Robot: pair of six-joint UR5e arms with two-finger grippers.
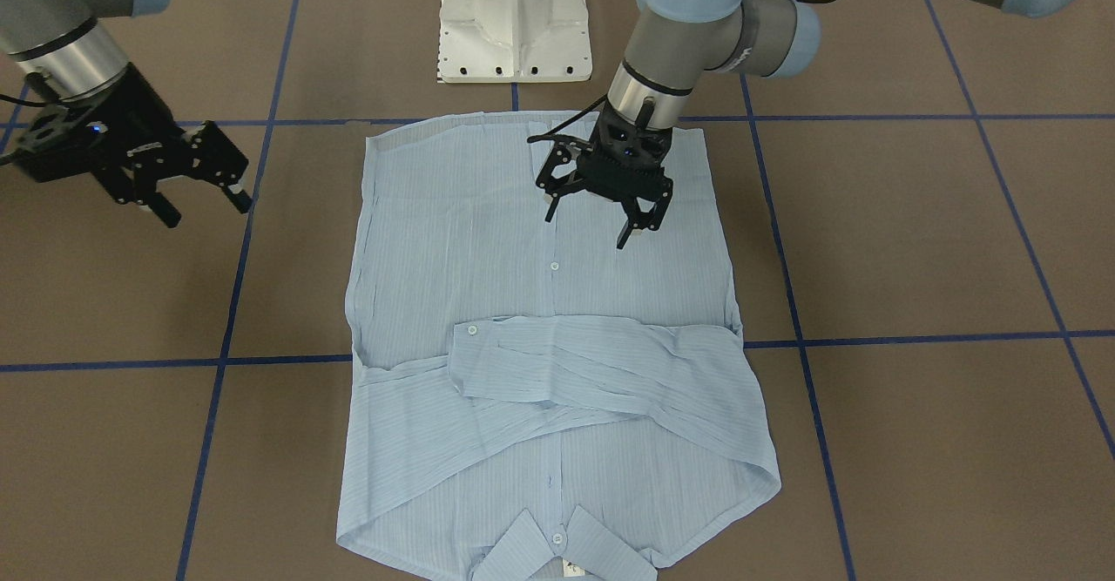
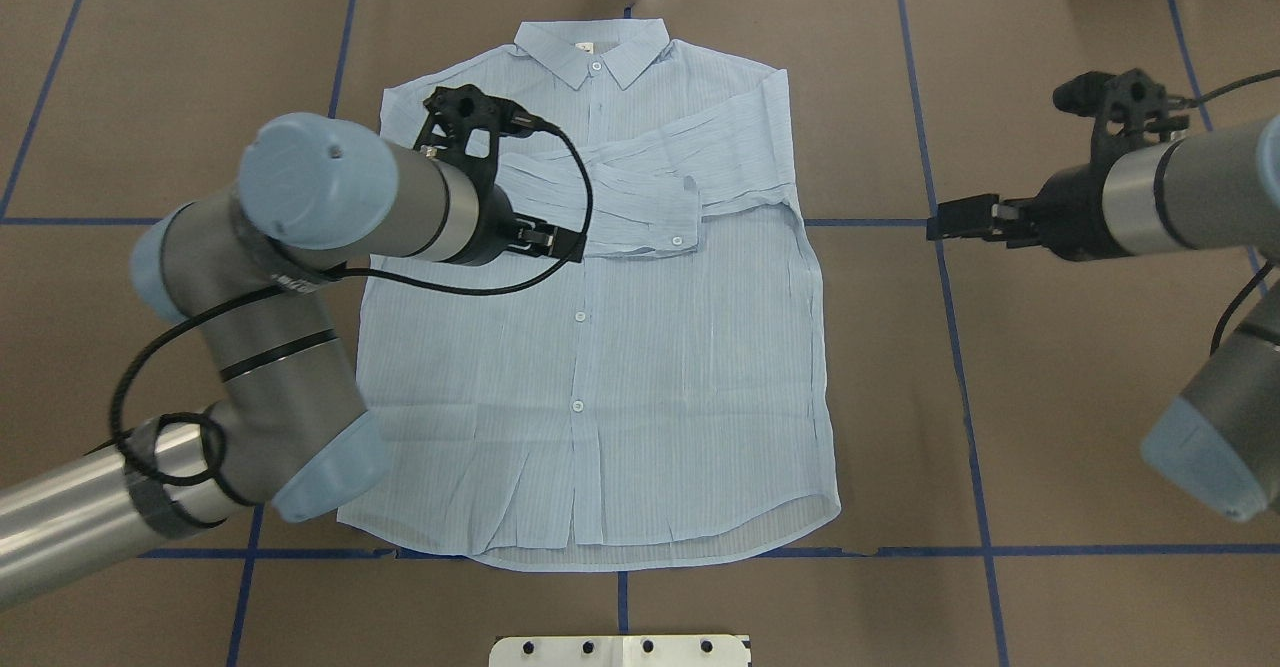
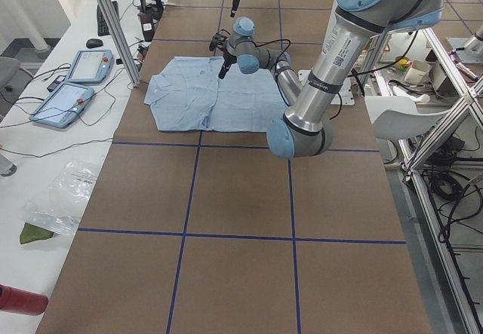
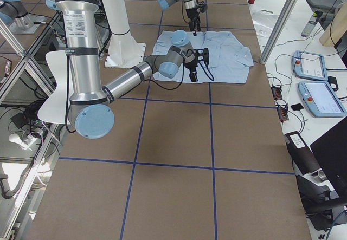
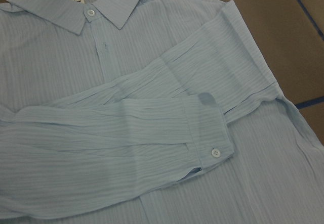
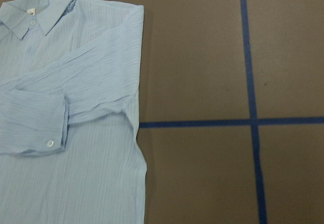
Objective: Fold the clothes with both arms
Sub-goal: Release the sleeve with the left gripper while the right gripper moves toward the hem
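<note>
The light-blue shirt (image 1: pixel 540 302) lies flat and buttoned on the brown table, collar (image 1: pixel 562 550) away from the robot, hem towards it. Both sleeves are folded across the chest, and the top cuff (image 2: pixel 675 212) shows a white button. My left gripper (image 1: pixel 592 224) is open and empty, hovering above the shirt's body; in the overhead view it (image 2: pixel 555 242) is over the folded sleeve on my left side. My right gripper (image 1: pixel 202 205) is open and empty, above bare table beside the shirt's right edge (image 2: pixel 950 222). The wrist views show the shirt (image 5: pixel 152 148) (image 6: pixel 76 107) but no fingers.
The white pedestal base (image 1: pixel 514 19) stands just behind the hem. Blue tape lines (image 1: pixel 915 337) cross the brown table. Two tablets (image 3: pixel 72 85) and cables lie on a side table beyond the collar end.
</note>
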